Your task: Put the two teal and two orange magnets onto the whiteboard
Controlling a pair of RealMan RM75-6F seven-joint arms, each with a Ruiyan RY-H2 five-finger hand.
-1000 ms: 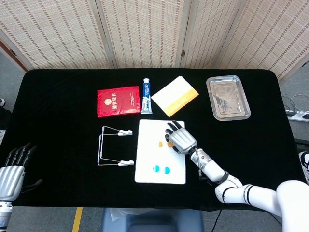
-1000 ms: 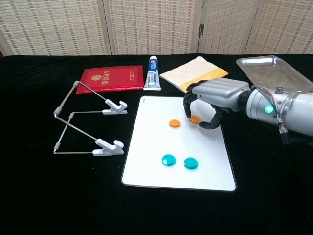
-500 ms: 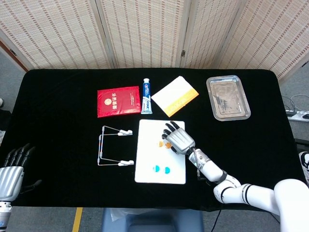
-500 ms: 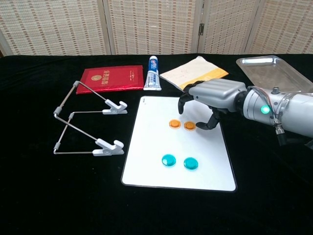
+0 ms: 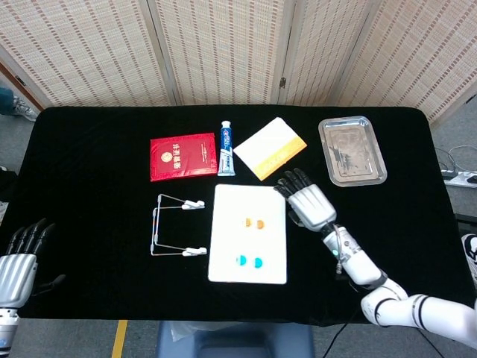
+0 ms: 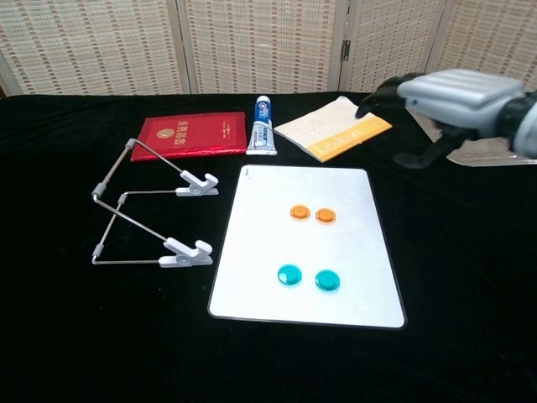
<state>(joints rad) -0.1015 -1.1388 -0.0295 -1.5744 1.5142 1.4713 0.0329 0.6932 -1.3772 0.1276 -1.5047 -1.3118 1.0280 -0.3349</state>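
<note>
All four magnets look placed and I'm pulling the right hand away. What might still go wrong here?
1. The right hand hangs close in front of the metal tray and the yellow-edged envelope; swinging low may knock either.
2. The orange magnets lie almost touching on the whiteboard, as do the teal magnets; bumping the board might shift them.

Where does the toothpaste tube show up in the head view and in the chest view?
Head view: toothpaste tube lies upper centre, just above the whiteboard.
Chest view: tube lies upper centre, beyond the whiteboard's far edge.
Shared landmark: the red booklet lies directly to its left in both.
</note>
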